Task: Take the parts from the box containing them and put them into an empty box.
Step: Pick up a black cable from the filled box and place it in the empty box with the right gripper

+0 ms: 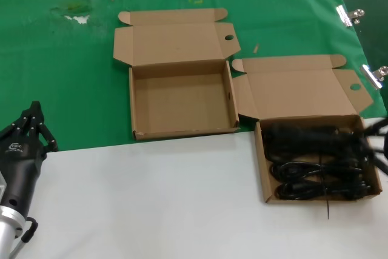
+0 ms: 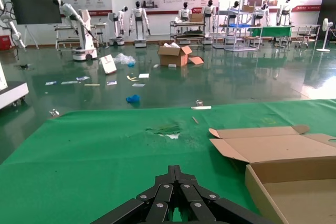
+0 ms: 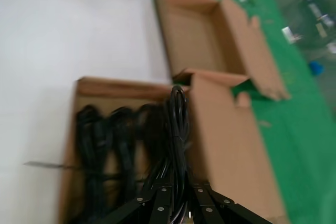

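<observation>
The box containing the parts (image 1: 262, 168) lies at the right on the white table, lid open, with several black cable bundles (image 1: 315, 165) inside. The empty box (image 1: 182, 98) sits to its left on the green cloth, lid open. My right gripper (image 3: 178, 190) is shut on one black cable bundle (image 3: 178, 124) and holds it just above the cable box (image 3: 121, 83); in the head view only a dark blur of it shows at the right edge (image 1: 381, 141). My left gripper (image 1: 35, 122) is shut and empty at the near left, well away from the empty box (image 2: 294, 182).
The green cloth (image 1: 60, 77) covers the far half of the table and the white surface (image 1: 151, 198) the near half. Metal clips (image 1: 348, 15) hold the cloth at the right edge. Small scraps (image 1: 77, 13) lie at the far left.
</observation>
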